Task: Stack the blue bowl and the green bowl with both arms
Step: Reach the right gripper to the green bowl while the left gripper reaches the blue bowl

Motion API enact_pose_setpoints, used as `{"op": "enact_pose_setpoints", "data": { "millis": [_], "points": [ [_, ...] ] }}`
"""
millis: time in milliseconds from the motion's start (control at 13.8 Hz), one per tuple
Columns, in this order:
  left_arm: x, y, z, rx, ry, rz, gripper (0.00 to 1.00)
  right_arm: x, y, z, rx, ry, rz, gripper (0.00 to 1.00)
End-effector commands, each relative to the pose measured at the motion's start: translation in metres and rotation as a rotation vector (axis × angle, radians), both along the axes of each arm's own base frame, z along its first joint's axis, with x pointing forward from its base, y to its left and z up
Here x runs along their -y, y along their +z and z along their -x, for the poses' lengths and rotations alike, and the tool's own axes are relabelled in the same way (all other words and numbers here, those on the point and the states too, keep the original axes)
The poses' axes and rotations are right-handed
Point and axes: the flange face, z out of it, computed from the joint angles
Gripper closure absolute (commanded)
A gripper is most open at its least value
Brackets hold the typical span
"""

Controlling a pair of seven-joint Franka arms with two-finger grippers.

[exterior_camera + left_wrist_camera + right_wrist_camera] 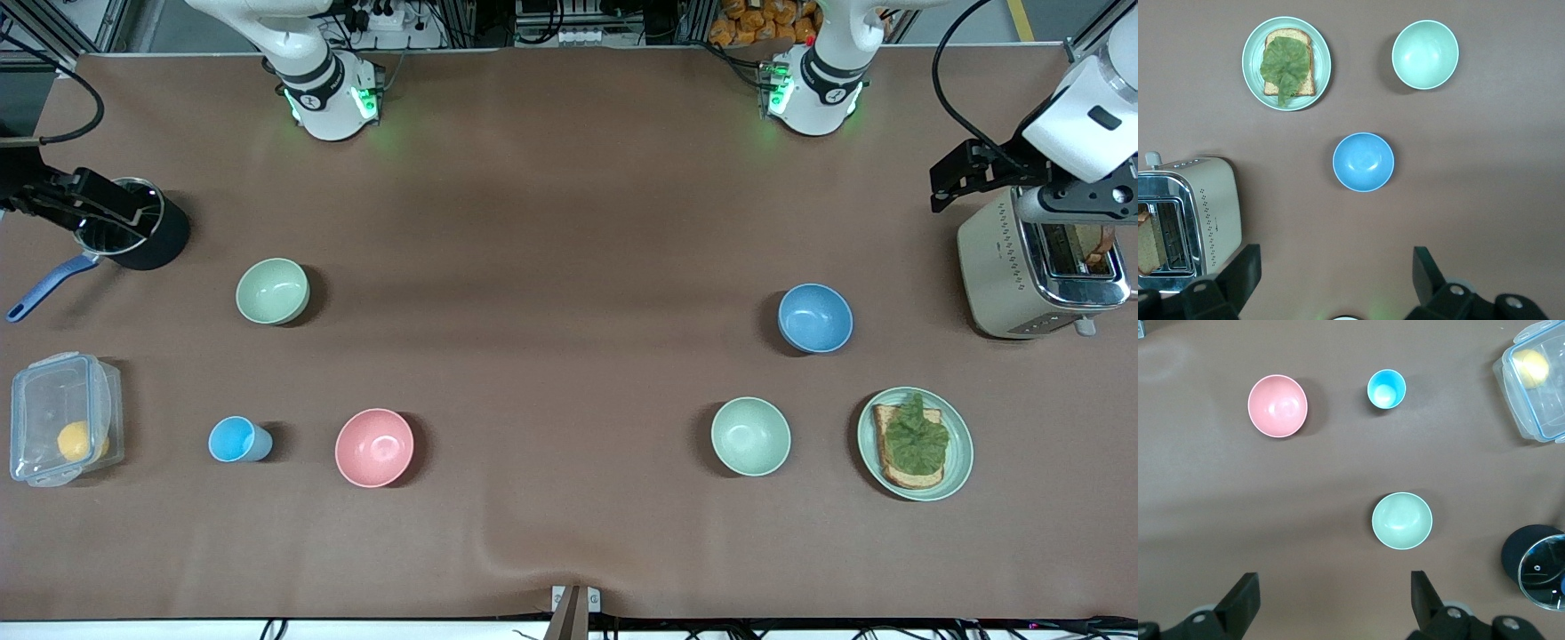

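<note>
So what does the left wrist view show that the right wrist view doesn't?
Only the left wrist view: the blue bowl, a mint green bowl, the toast plate and the toaster. Only the right wrist view: the green bowl, pink bowl, blue cup, lidded container and pot. Both show brown table and open end effector fingers.

left arm: raised at its end of the counter | left gripper [1331, 280]: jaws spread wide, empty | right arm: raised at its own end | right gripper [1331, 600]: jaws spread wide, empty
</note>
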Motion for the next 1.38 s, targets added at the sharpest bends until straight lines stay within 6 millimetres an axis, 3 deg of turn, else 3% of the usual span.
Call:
{"op": "enact_pose_setpoints", "data": {
  "millis": [0, 509, 726, 872, 1162, 1308],
  "points": [
    [0.000, 0.011, 0.007, 0.007, -0.011, 0.008, 0.00, 0.004, 0.006, 0.006, 0.005, -0.022, 0.022, 0.00],
    [0.003, 0.007, 0.004, 0.003, -0.002, 0.006, 0.00, 0.008, 0.000, 0.005, -0.007, -0.030, 0.027, 0.00],
    [-0.003, 0.012, 0.006, 0.011, -0.001, 0.008, 0.00, 0.017, -0.024, 0.004, -0.058, -0.041, 0.043, 0.00],
    [-0.005, 0.011, 0.007, 0.007, -0.002, 0.009, 0.00, 0.028, -0.050, 0.004, -0.102, -0.045, 0.047, 0.00],
    [-0.009, -0.040, -0.015, -0.089, 0.003, 0.000, 0.00, 0.037, -0.088, 0.012, -0.139, -0.065, 0.046, 0.00],
    [-0.016, -0.080, -0.030, -0.157, 0.012, -0.009, 0.00, 0.041, -0.102, 0.011, -0.144, -0.072, 0.045, 0.00]
  ]
}}
